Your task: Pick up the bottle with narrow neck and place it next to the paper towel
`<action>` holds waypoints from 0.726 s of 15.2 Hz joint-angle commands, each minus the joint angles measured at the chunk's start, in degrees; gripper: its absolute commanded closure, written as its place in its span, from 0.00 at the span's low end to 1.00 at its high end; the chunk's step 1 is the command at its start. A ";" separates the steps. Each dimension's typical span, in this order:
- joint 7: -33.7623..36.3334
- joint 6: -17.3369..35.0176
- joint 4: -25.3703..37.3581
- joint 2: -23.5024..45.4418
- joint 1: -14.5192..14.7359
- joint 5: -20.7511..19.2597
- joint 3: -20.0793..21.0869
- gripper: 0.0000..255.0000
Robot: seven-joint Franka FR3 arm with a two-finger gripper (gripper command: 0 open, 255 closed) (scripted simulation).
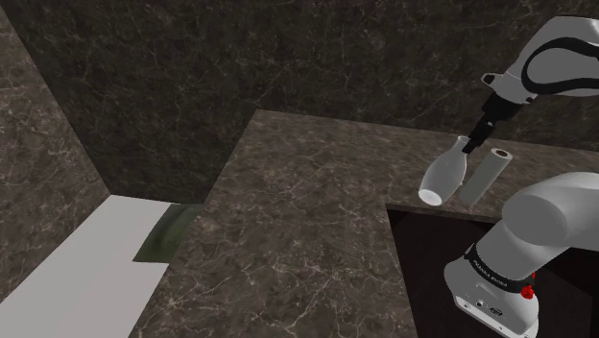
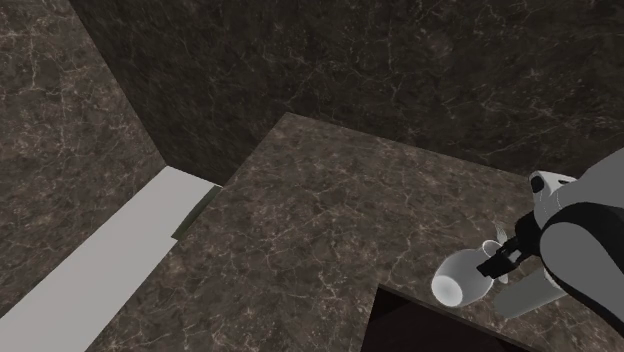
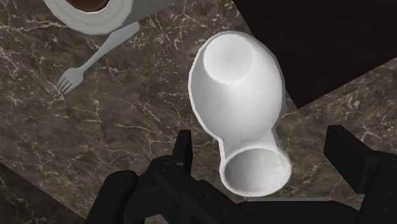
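**White bottle tilted beside the paper towel roll, fingers spread either side of its neck**

Shoulder view: the white bottle (image 1: 443,176) leans on a slant above the dark marbled counter (image 1: 307,221), close to the counter's edge. Its wide base points down toward the camera and its narrow neck points up at the black gripper (image 1: 472,142). Just beside it, on this view's right, the grey paper towel roll (image 1: 483,176) leans at much the same slant. I cannot tell whether the bottle's base rests on the counter.

Second exterior view: the bottle (image 2: 458,281) shows its round base to the camera at the counter's (image 2: 320,220) near edge. The gripper (image 2: 495,260) is at the bottle's neck. The paper towel roll (image 2: 515,298) lies just beyond, partly hidden by the arm (image 2: 585,250).

Wrist view: the gripper (image 3: 259,133) is spread wide. The bottle's (image 3: 235,83) open mouth sits between the two fingers (image 3: 182,151), with a strip of counter (image 3: 127,127) showing on each side, so neither finger touches it. Past the bottle lie a grey fork (image 3: 89,63) and the end of the paper towel roll (image 3: 95,18).
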 commanded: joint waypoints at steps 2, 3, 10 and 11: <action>-0.14 -5.25 4.22 -1.06 0.48 1.40 1.48 0.00; -0.19 -6.80 5.65 -1.22 0.64 1.82 1.92 0.00; -0.19 -6.80 5.65 -1.21 0.63 1.82 1.92 0.00; -0.19 -6.80 5.65 -1.21 0.63 1.82 1.92 0.00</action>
